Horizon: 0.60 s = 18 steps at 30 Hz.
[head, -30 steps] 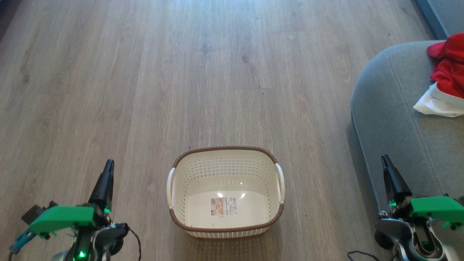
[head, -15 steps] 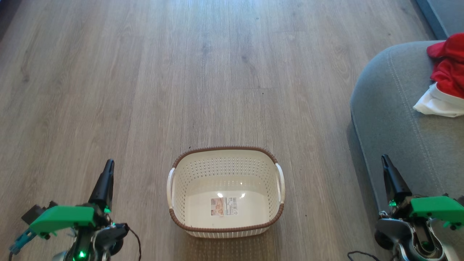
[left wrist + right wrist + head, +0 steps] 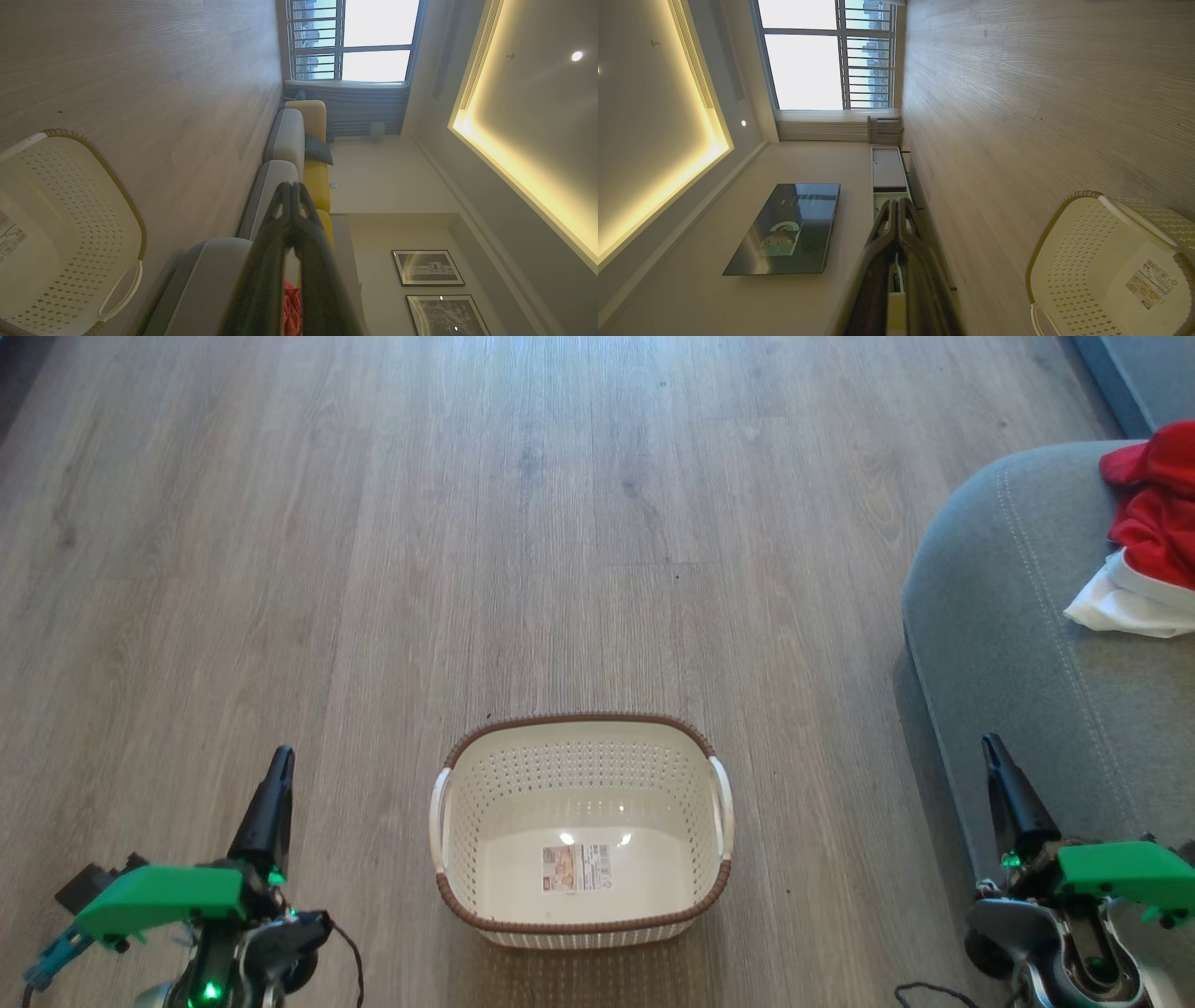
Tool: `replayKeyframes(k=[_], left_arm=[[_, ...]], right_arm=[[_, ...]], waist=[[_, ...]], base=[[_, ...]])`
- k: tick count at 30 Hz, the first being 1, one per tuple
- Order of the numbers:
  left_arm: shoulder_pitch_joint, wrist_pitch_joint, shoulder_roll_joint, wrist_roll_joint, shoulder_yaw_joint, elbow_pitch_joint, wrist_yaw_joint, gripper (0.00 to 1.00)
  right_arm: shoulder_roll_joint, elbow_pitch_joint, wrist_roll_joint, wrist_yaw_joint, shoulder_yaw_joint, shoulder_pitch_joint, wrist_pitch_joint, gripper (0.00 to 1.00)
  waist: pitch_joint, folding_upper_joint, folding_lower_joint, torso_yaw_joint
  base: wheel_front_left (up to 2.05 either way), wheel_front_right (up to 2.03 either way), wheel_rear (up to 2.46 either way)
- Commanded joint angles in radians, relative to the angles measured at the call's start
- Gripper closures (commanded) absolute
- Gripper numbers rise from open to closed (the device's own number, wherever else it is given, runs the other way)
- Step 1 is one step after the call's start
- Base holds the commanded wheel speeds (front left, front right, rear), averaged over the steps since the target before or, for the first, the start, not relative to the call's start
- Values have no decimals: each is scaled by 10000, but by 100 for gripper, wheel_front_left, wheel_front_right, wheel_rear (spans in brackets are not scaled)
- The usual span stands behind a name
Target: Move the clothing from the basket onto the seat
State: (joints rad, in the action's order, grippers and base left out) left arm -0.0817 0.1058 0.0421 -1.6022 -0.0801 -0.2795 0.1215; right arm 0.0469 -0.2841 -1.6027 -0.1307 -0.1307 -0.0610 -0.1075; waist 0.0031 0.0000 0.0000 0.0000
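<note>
Clothing (image 3: pixel 1153 513) lying on seat (image 3: pixel 1008 616), ahead and outboard of right gripper (image 3: pixel 990 745) jaws; task looking done. Basket (image 3: pixel 579 775) sitting between both jaw pairs, showing its bare bottom. Left gripper (image 3: pixel 280 758) and right gripper pinching closed on nothing, likely idling with nothing needing grasp.

floor (image 3: pixel 523 523): bare boards ahead and on both sides of basket, wide passage
basket (image 3: pixel 579 719): top open, inside free down to its bottom; walls and side handles ring it
seat (image 3: pixel 1008 616): bulky block on right, rounded edge by right hand (image 3: pixel 991 751)
clothing (image 3: pixel 1153 513): heaped on seat's far part; near cushion bare
left hand (image 3: pixel 278 765): floor free around it, apart from basket
</note>
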Motion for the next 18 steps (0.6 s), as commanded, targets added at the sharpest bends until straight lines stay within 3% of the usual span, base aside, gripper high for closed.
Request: replayKeyframes(k=[1,18], left_arm=[[-264,75,81,-64,-338,342,92,100],[-263,75,81,-64,-338,342,92,100]], right_arm=[[33,393,-58,0,168,-469,-58,100],[33,393,-59,0,169,-469,-57,100]], waist=[[0,0,0,0],[0,0,0,0]], base=[[0,0,0],[0,0,0]])
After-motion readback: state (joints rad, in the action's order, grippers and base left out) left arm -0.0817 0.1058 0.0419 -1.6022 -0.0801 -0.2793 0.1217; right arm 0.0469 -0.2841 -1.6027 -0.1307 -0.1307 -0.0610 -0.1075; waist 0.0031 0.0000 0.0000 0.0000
